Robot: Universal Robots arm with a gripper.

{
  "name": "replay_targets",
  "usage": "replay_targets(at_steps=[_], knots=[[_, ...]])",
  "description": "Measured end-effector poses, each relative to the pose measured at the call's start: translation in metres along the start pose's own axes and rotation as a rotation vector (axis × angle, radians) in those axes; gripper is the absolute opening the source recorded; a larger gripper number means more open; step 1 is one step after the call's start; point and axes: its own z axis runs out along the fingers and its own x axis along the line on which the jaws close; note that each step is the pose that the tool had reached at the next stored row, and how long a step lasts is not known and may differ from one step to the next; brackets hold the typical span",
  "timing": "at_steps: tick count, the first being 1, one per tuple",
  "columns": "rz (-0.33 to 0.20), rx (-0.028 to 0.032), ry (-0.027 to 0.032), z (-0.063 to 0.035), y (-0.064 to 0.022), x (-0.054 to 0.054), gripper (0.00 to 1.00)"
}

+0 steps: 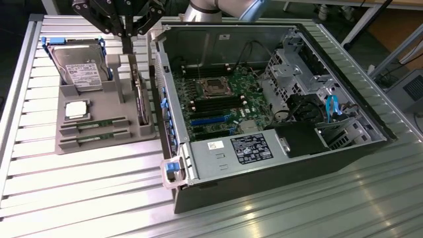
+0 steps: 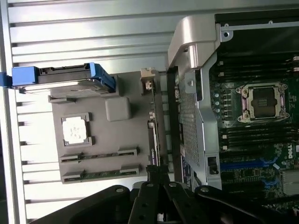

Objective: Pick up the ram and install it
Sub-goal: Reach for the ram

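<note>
Currently the gripper point(image 1: 126, 44) hovers above the gray tray point(image 1: 73, 147); open or closed cannot be told. Two ram sticks point(image 1: 99, 124) point(image 1: 99, 137) lie in adjacent tray slots, near one processor point(image 1: 77, 109), one hard drive point(image 1: 82, 69) and one upright expansion card point(image 1: 140, 104).

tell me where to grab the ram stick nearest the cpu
Take the ram by its bare middle, between the tray's end blocks, from straight above: it seems to stand on edge in a slot, so only its long top edge is free.
</note>
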Motion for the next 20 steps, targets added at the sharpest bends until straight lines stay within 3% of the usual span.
replay_targets(at_steps=[4, 12, 14, 20], knots=[[0.000, 0.0001, 0.0001, -0.0003, -0.0007, 0.009, 0.10], [0.000, 0.0001, 0.0001, -0.0010, -0.0028, 0.037, 0.10], [0.000, 0.0001, 0.0002, -0.0014, -0.0037, 0.049, 0.10], [0.000, 0.0001, 0.0001, -0.0017, -0.0049, 0.065, 0.10]])
